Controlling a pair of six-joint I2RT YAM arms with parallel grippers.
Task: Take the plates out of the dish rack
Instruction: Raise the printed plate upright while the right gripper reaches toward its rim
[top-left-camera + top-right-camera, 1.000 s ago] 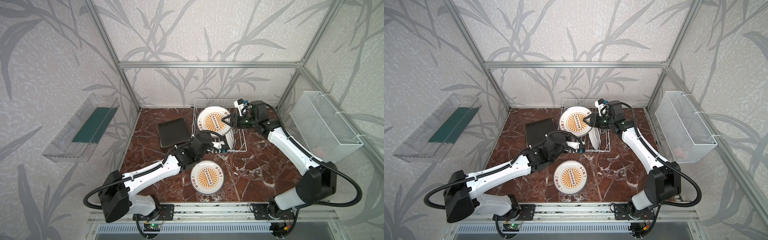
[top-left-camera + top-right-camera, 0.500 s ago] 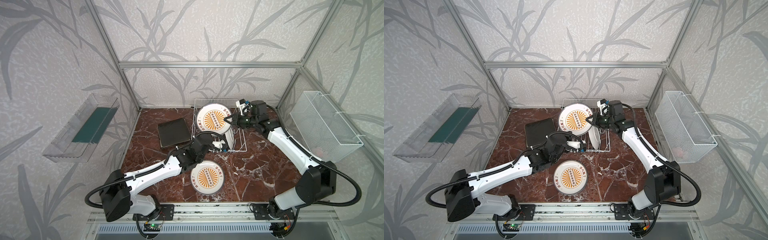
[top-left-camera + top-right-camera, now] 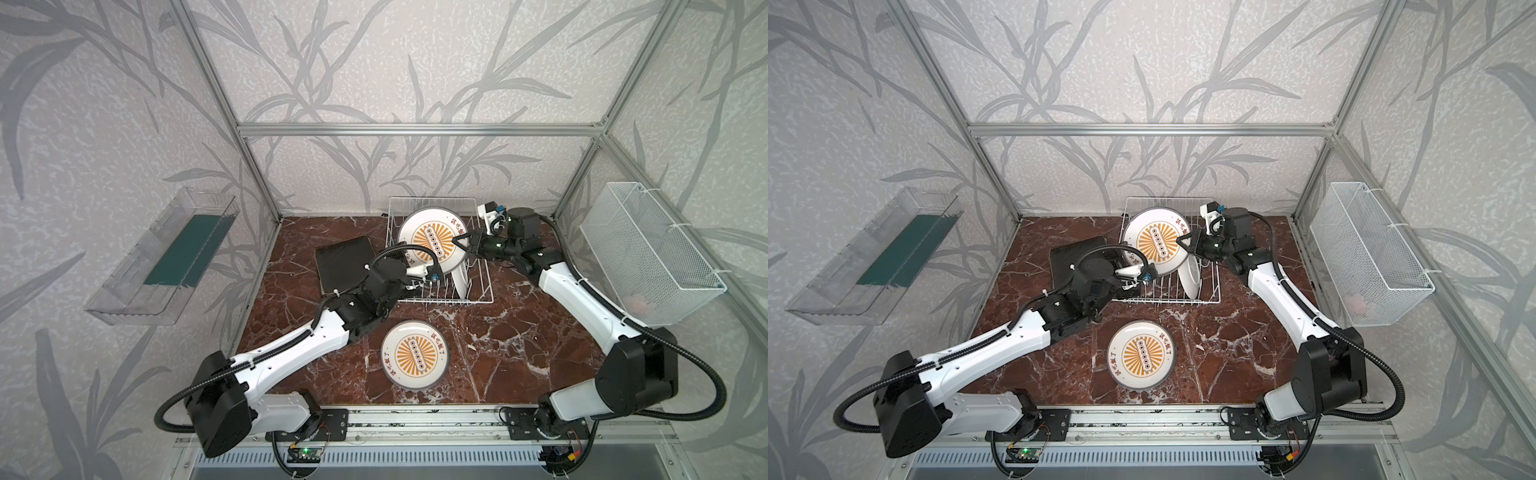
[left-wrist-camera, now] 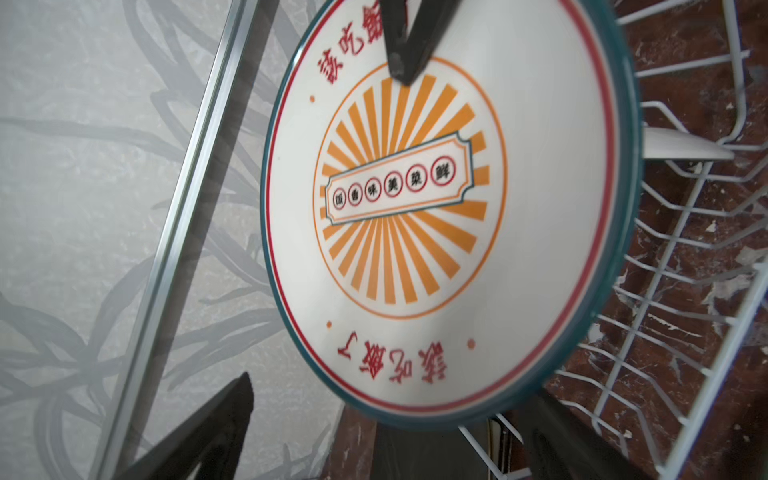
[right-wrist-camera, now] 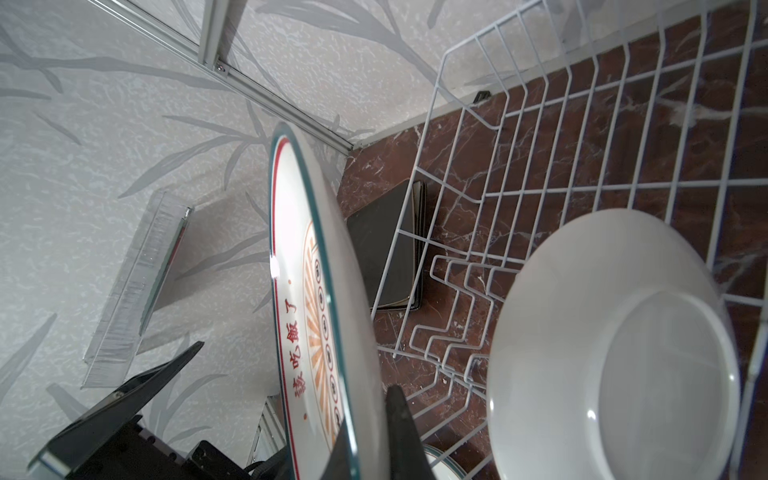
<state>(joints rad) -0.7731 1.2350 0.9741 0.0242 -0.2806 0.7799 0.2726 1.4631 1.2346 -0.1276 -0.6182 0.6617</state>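
Progress report: got one round plate (image 3: 414, 354) flat on the table (image 3: 519, 332), square stack (image 3: 343, 270) beside the rack (image 3: 478, 301). Holding a second plate (image 3: 430, 243) over the rack, right gripper (image 3: 459, 241) clamped on its rim; left gripper (image 4: 390, 390) gaping, empty. Leaves a third plate (image 3: 460, 283) upright inside.

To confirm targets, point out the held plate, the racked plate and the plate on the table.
held plate (image 3: 432, 241): in a top view, sunburst centre.
racked plate (image 5: 623, 357): right wrist view, white underside.
plate on the table (image 3: 415, 354): in a top view, sunburst centre.
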